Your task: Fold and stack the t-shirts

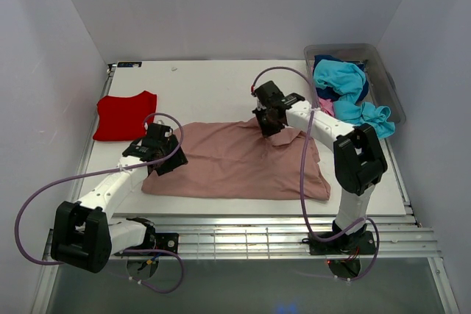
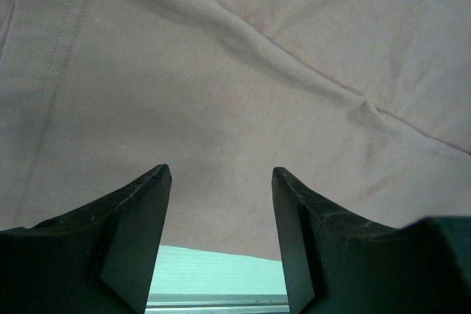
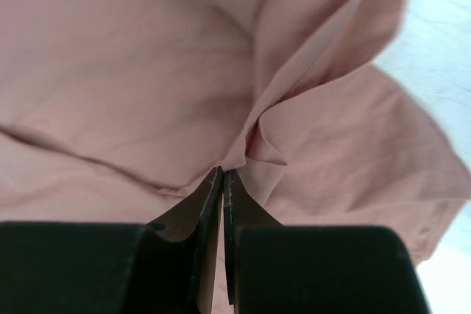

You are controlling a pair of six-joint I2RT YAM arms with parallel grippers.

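Note:
The large dusty-pink t-shirt (image 1: 243, 163) lies spread across the middle of the table, plain side up. My right gripper (image 1: 271, 127) is shut on a pinched fold of it near its far right corner; the wrist view shows the fold (image 3: 257, 137) rising from the closed tips (image 3: 222, 173). My left gripper (image 1: 165, 158) is open at the shirt's left edge, with the cloth (image 2: 243, 108) just beyond its fingers (image 2: 147, 196). A folded red t-shirt (image 1: 125, 114) lies at the far left. Turquoise (image 1: 342, 86), navy and bright pink tees sit in the bin.
The clear grey plastic bin (image 1: 390, 90) stands at the far right corner of the white table (image 1: 213, 82). A slatted metal rail (image 1: 243, 237) runs along the near edge. White walls close in on three sides.

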